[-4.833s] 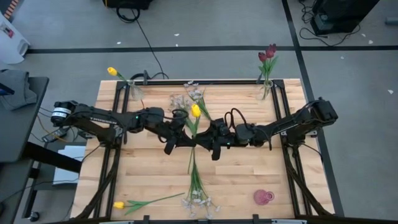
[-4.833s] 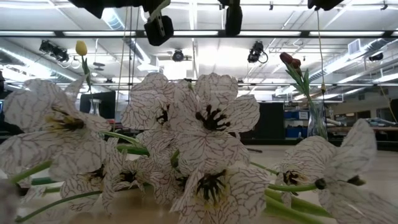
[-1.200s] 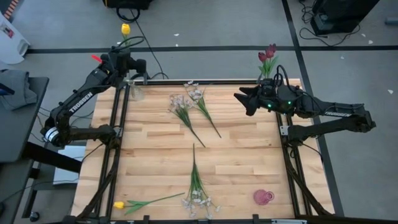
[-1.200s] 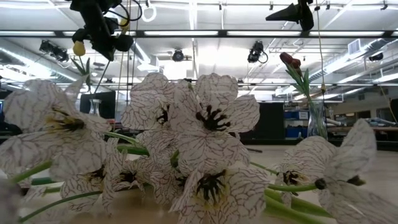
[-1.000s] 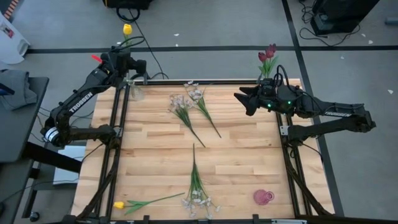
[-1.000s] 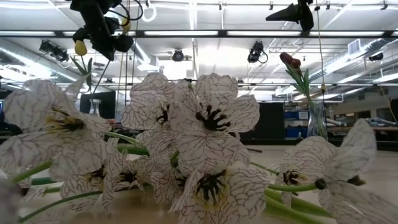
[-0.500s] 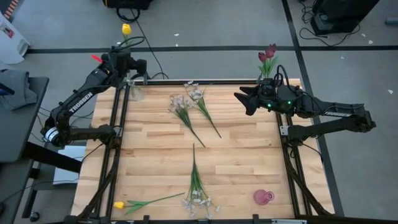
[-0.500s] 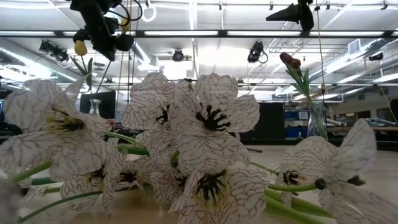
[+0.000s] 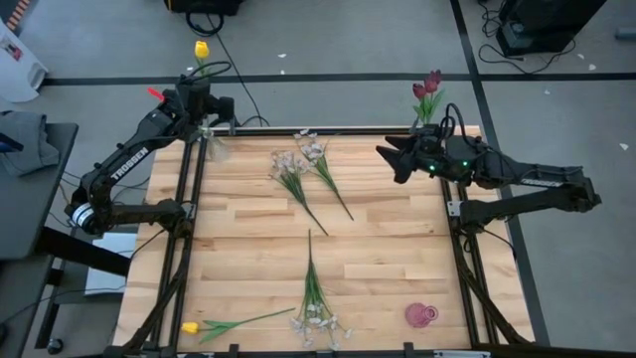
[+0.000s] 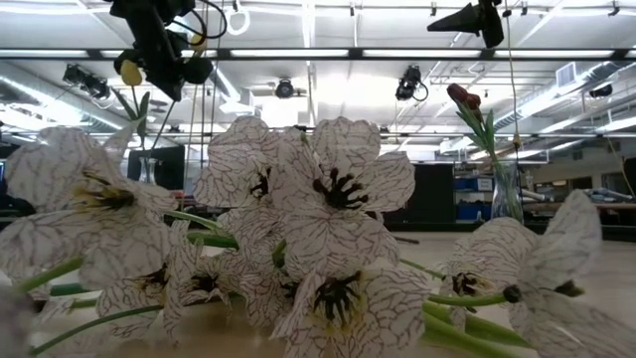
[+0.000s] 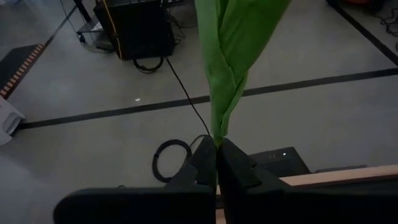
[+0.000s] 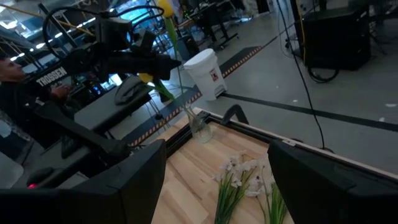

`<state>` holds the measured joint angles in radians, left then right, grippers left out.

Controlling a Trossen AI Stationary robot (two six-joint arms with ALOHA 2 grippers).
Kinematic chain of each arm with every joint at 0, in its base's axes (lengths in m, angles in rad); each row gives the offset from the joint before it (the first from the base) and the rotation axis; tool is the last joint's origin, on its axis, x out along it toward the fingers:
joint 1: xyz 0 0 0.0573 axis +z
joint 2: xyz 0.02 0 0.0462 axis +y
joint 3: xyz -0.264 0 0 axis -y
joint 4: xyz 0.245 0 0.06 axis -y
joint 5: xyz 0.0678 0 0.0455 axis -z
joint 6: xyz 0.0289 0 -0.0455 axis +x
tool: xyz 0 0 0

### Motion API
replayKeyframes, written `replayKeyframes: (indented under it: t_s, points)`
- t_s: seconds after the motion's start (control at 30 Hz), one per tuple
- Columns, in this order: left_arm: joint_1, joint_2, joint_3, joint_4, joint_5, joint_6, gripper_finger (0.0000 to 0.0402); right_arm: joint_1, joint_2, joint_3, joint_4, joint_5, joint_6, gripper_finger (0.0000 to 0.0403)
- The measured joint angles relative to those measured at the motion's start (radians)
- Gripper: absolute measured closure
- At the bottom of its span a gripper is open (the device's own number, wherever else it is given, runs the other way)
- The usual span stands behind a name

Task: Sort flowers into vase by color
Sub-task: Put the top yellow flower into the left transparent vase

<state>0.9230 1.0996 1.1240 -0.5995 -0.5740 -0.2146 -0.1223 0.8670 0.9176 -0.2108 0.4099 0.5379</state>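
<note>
Clear glass vase at the far left corner stands under a yellow tulip, pinched by the left gripper. Dark red tulips fill the far right vase; the right gripper hovers beside it, jaws spread wide and holding nothing.

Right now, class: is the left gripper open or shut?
Shut. The left gripper pinches the green stem of a yellow tulip, fingers pressed together.
</note>
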Motion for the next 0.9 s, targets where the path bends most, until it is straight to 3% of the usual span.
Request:
replayKeyframes:
  t_s: [0.9]
  points:
    - [0.000, 0.006, -0.001, -0.021, -0.008, 0.000, 0.0387, -0.001, -0.092, 0.000, -0.005, 0.044, -0.037, 0.0110]
